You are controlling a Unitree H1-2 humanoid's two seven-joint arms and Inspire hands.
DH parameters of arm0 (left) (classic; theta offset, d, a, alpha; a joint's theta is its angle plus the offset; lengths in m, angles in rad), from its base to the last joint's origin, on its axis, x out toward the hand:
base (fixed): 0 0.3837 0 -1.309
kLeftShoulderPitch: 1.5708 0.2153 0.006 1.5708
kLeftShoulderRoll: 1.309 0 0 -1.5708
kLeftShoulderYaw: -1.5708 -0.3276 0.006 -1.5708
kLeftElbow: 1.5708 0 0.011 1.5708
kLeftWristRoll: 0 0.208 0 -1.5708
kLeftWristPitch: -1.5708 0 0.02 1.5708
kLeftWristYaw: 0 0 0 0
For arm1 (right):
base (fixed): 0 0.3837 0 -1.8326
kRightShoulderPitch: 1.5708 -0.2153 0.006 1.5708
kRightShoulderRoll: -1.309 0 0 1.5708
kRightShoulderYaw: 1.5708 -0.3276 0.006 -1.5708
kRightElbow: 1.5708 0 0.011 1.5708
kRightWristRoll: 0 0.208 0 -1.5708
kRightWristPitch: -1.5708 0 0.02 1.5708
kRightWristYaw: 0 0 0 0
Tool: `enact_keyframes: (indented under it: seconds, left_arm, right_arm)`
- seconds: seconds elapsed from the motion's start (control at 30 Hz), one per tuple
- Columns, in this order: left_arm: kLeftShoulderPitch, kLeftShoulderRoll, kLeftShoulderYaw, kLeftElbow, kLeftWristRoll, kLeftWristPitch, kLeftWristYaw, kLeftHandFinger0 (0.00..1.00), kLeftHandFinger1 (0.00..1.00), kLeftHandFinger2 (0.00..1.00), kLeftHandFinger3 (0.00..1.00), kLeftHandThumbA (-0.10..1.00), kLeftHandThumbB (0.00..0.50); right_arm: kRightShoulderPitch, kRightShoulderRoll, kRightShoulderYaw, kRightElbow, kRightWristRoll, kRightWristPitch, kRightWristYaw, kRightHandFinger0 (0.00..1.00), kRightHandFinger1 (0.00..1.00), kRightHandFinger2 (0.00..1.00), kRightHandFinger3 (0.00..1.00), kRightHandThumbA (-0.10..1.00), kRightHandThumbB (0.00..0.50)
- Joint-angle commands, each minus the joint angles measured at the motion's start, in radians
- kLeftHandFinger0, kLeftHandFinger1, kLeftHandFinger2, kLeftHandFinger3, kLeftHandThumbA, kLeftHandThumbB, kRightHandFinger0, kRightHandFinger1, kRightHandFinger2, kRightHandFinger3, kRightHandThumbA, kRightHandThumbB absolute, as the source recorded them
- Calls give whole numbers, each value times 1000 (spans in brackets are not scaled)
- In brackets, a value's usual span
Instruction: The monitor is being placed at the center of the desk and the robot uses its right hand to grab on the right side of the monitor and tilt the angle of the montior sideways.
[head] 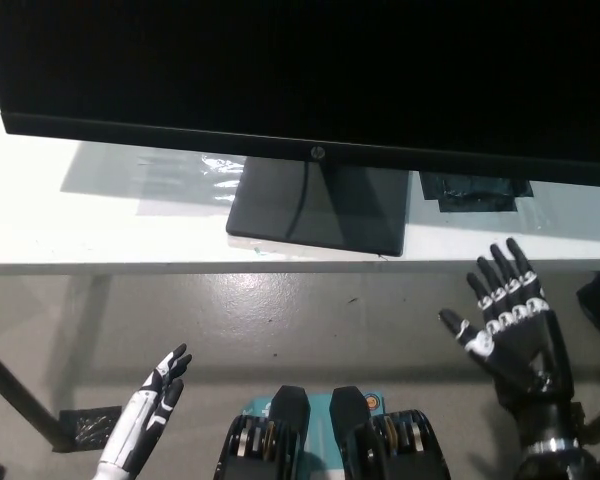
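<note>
Black monitor (310, 70) across the whole top of the head view, standing on a white desk (100, 225), its dark flat base (320, 205) near the middle of the desk and close to the front edge. Small logo (317, 152) on the lower bezel, directly above the base. Behind the base, to the right, a dark flat object (475, 192) partly hidden under the screen edge; cannot tell what it is. Black right hand (510, 320) raised at the lower right, in front of the desk edge and below the monitor, fingers spread and pointing up, holding nothing, not touching the monitor. White left hand (152, 405) low at the lower left, over the grey floor (280, 320), fingers straight and slightly apart, empty, well apart from the desk.
</note>
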Motion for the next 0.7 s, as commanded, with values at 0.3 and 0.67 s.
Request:
enact_keyframes:
  seconds: [0.3, 0.67]
  left_arm:
    - [-10, 19, -3, -36, -3, -73, 16, 1000, 1000, 1000, 1000, 1000, 352]
    - [-16, 21, -5, -41, 4, -73, 17, 1000, 1000, 1000, 1000, 1000, 374]
  right_arm:
    - [-261, 83, -297, 90, 676, 297, 145, 1000, 1000, 1000, 1000, 1000, 381]
    - [-331, 106, -390, 269, 624, 349, 211, 1000, 1000, 1000, 1000, 1000, 360]
